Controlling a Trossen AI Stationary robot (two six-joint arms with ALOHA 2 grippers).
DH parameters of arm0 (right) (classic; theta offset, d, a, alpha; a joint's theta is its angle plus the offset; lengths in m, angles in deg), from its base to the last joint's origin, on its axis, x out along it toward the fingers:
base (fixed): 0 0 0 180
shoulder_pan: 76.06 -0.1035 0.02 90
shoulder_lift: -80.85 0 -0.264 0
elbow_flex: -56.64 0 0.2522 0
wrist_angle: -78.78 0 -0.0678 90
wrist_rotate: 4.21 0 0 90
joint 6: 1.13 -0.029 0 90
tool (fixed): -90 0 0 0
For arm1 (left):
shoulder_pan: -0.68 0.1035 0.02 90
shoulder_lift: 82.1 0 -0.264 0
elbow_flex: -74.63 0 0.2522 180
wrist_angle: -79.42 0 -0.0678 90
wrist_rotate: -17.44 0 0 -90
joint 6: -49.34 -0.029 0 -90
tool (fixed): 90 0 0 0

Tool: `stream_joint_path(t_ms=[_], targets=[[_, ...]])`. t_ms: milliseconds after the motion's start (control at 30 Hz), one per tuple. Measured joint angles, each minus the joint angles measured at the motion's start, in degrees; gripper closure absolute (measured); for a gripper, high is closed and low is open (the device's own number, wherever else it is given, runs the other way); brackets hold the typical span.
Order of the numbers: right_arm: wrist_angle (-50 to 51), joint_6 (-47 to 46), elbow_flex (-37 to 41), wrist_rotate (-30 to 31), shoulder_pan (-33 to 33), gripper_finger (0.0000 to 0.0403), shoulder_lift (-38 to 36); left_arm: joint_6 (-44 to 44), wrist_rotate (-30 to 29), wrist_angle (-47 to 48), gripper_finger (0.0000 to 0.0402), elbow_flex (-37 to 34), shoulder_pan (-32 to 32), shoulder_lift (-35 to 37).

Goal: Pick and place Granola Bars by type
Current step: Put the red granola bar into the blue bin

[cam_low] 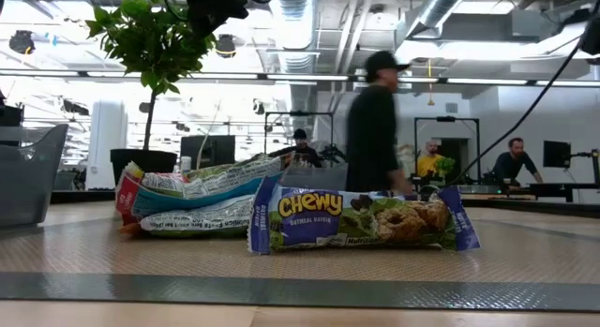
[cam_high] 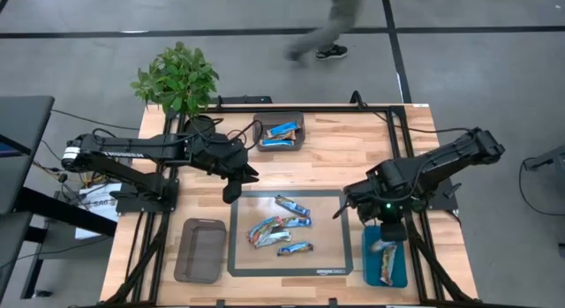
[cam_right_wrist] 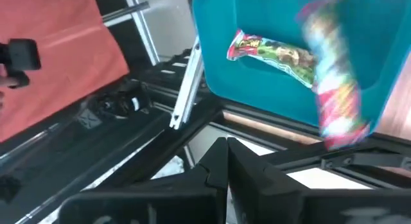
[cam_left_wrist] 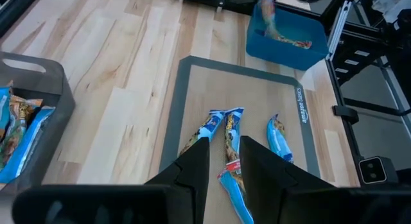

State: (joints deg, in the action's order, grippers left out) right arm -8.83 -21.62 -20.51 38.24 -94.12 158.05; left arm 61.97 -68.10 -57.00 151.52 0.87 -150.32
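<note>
Several Granola Bars in blue wrappers lie on the grey mat: one at the far side, a bunch in the middle and one nearer. In the low view a "Chewy" bar lies in front of the bunch. My left gripper hangs nearly shut above the mat's far left corner with nothing between its fingers. My right gripper is shut and empty above the far end of the teal tray. One bar lies in the tray; a second bar shows blurred at its wall.
A grey bin at the table's far side holds more bars. Another grey bin stands left of the mat. A potted plant stands at the far left corner. A person walks past beyond the table.
</note>
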Motion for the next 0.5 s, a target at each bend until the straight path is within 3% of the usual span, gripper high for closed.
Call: stream_joint_path(t_ms=[267, 500], targets=[[-3.93, -0.07, 0.02, 2.98, 0.35, 0.0385, 1.26, 0.02, 0.02, -0.01, 0.0324, 0.0, 0.0, 0.0], [-23.41, -6.47, 0.02, 17.75, 4.2, 0.0306, 0.37, 0.58, -0.54, -0.19, 0.0324, 0.0, 0.0, 0.0]])
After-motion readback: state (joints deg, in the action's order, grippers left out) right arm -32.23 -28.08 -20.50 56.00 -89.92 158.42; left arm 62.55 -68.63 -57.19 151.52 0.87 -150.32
